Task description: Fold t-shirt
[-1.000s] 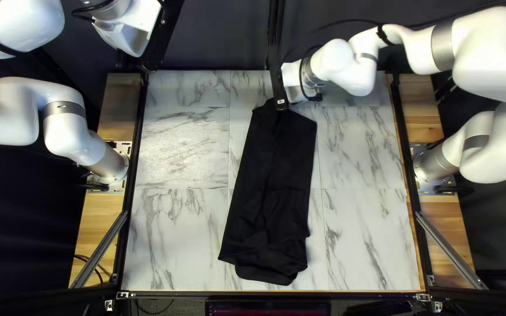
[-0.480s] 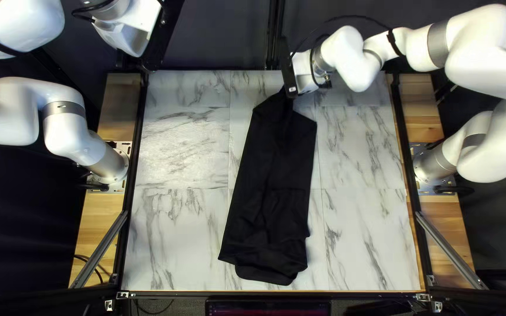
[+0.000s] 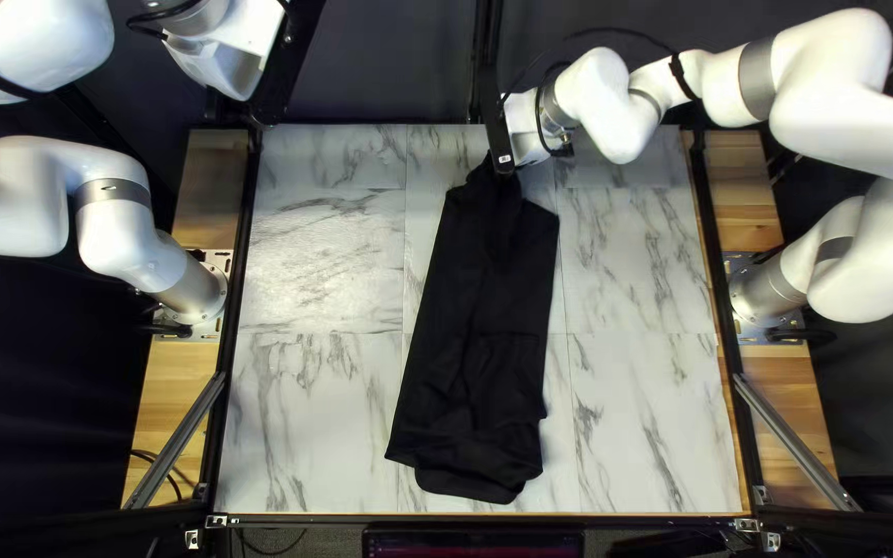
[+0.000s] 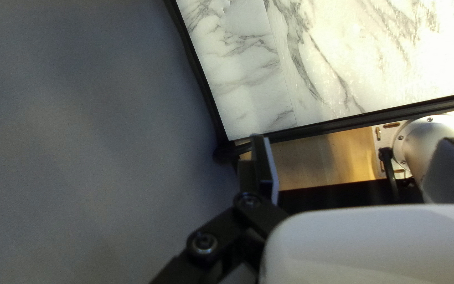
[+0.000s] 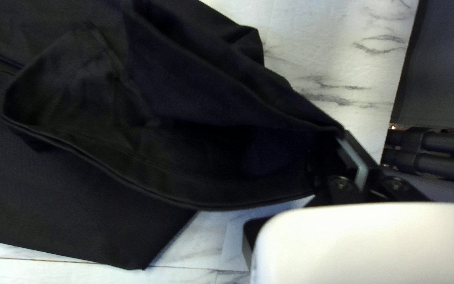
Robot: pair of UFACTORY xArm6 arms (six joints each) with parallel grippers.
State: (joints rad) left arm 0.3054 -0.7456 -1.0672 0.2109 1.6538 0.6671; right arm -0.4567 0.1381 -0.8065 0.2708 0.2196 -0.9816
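Right arm (image 3: 824,93) outstretched, the right hand (image 3: 501,168) clamps the t-shirt's (image 3: 483,300) far end.

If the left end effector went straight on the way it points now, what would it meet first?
Probably the black rail near the table's corner, with the marble tabletop just past it. Depth is unclear, so it might narrowly miss the rail.
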